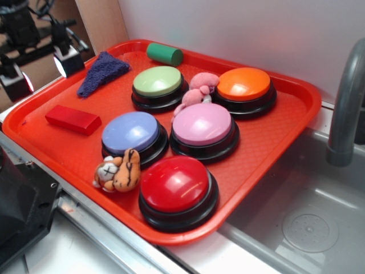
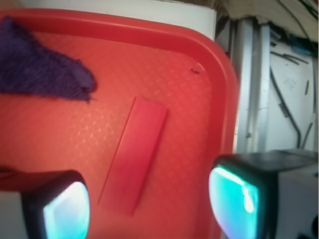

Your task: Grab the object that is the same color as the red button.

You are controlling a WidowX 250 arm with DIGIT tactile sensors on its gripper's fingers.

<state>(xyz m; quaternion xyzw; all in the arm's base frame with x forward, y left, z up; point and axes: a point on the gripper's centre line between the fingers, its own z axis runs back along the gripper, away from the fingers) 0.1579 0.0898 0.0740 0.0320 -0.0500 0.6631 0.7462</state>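
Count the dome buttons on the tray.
5: green button at the back, orange button back right, blue button and pink button in the middle, red button nearest the front. None looks hidden.

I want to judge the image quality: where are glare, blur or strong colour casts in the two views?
Exterior view: sharp enough; soft highlights sit on the red button and the orange button. Wrist view: the hand is close and blurred, its pads glowing cyan; the red block stays fairly clear, though it hardly stands out from the red tray.
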